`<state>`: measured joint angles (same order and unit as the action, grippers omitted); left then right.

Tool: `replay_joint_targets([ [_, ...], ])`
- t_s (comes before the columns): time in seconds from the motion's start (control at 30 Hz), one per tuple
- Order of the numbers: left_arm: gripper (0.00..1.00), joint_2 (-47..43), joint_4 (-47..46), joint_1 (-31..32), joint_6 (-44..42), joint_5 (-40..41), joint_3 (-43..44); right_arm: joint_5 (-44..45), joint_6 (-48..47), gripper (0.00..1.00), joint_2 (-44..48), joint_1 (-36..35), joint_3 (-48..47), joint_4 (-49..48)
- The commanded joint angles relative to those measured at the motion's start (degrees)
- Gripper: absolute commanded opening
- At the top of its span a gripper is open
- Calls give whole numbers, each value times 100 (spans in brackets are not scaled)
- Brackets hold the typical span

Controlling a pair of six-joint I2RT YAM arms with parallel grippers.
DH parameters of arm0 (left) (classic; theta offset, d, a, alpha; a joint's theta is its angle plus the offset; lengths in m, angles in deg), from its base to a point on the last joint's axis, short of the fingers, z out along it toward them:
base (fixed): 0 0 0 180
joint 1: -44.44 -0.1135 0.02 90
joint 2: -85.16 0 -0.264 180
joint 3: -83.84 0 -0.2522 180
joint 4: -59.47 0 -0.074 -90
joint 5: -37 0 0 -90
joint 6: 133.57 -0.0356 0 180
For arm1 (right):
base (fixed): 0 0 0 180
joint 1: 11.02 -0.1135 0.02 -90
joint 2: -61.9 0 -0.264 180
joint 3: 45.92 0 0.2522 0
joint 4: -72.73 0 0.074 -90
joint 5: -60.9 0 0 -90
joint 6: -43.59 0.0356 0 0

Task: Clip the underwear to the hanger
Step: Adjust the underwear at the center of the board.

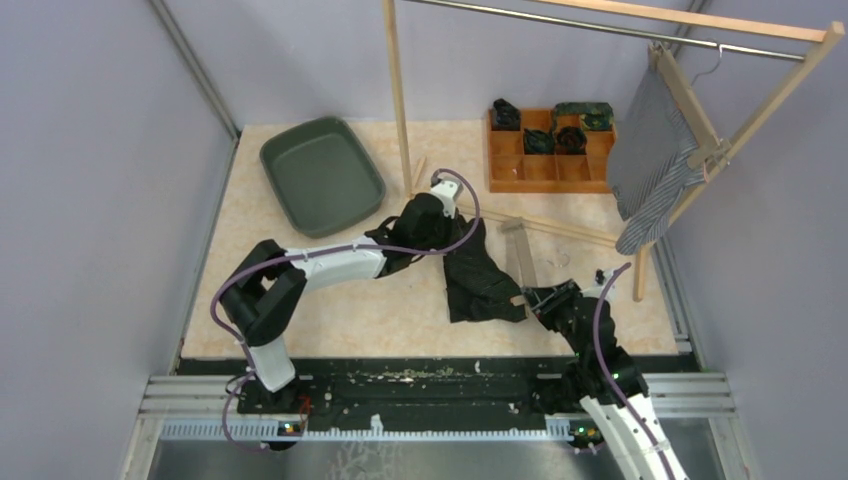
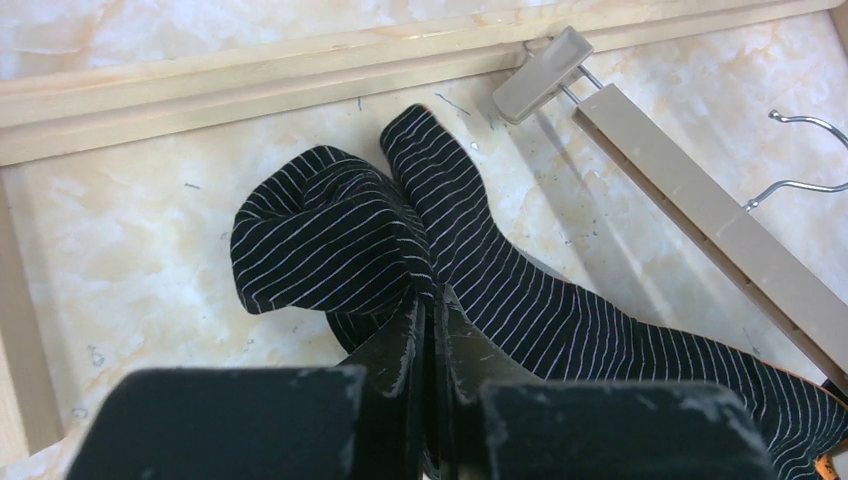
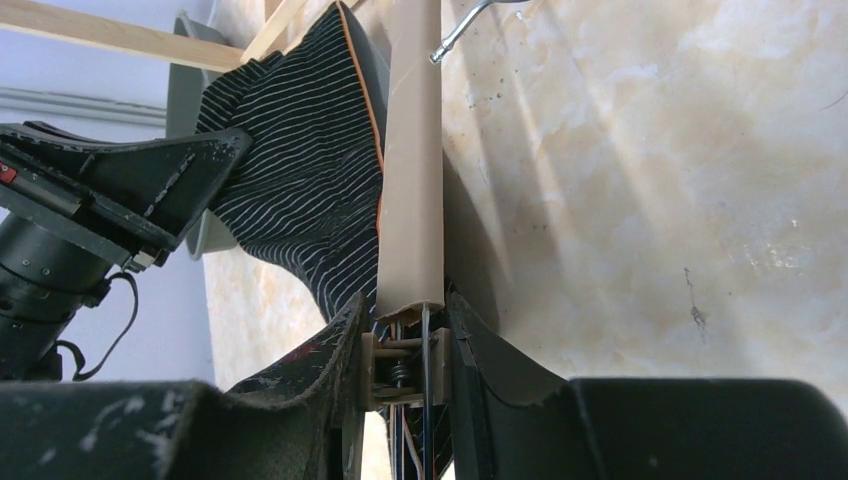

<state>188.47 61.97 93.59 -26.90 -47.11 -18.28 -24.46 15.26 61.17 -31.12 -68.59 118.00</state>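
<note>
left pincer (image 2: 431,305) clenched on the striped underwear (image 2: 330,235) | right pincer (image 3: 405,322), i see it grasping the hanger (image 3: 410,200) at its clip end | underwear lies bunched on the table (image 2: 130,250) against the hanger

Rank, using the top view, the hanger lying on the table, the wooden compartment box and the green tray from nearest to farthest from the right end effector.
1. hanger: gripped at its near end by the right end effector, near right.
2. wooden compartment box: far side of the table, right of centre.
3. green tray: far left corner.
</note>
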Motion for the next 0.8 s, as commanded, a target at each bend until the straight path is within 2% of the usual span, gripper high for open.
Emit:
replay_joint_targets([
  [0.0,6,-220,-69,7,-112,214,-188,-64,54,12,91,6,-98,-392],
  [0.77,6,-395,-81,3,-104,378,-330,-108,83,11,91,6,-14,-390],
])
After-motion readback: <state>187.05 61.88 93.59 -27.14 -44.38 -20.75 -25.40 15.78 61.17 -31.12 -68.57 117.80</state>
